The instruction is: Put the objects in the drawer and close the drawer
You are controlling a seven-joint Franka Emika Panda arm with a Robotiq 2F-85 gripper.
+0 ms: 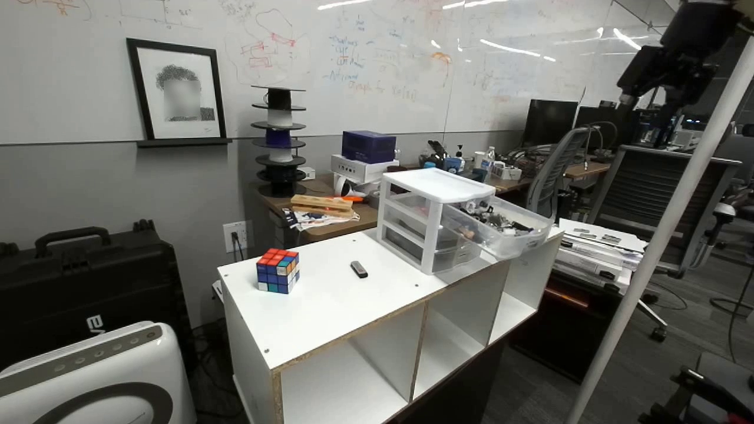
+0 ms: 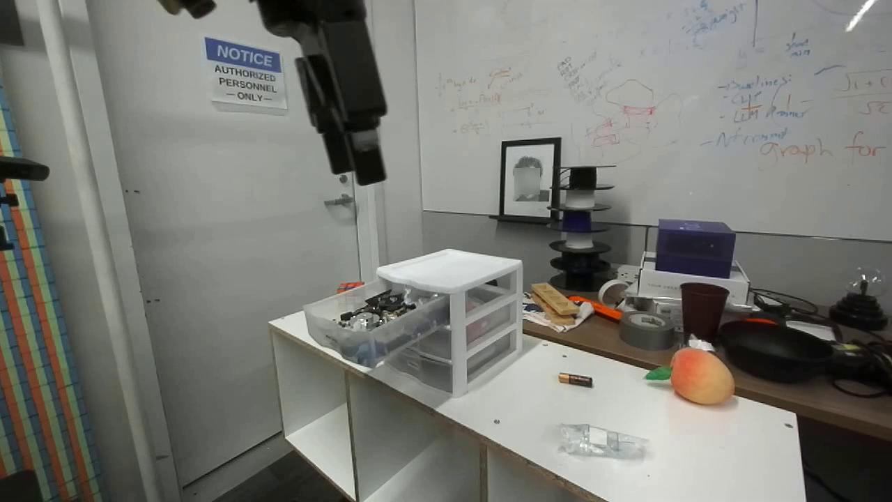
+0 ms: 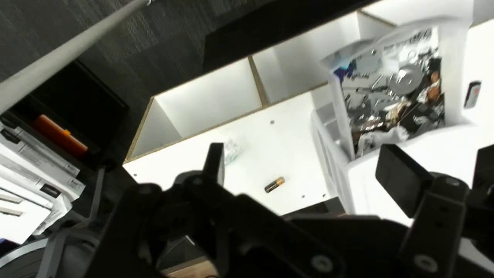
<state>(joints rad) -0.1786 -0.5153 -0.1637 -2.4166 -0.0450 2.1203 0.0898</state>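
Note:
The top see-through drawer (image 1: 527, 244) of a small white drawer unit (image 1: 436, 184) is pulled out and holds many small parts. This drawer (image 2: 411, 331) also shows in the wrist view (image 3: 341, 112). Around the unit on the white shelf lie a Rubik's cube (image 1: 278, 272), a small dark stick (image 1: 359, 269), a battery (image 2: 575, 380), a peach (image 2: 702, 378) and a clear plastic packet (image 2: 603, 442). The battery (image 3: 274, 184) and packet (image 3: 231, 151) show between my fingers in the wrist view, well below. My gripper (image 3: 307, 166) is open and empty, high above the shelf.
The white shelf (image 1: 330, 318) has open compartments below its top. A desk behind it carries spools (image 1: 280, 141), a purple box (image 2: 695, 245), a cup (image 2: 704, 310), tape (image 2: 647, 330) and a pan (image 2: 773, 348). A white pole (image 1: 665, 229) stands beside the shelf.

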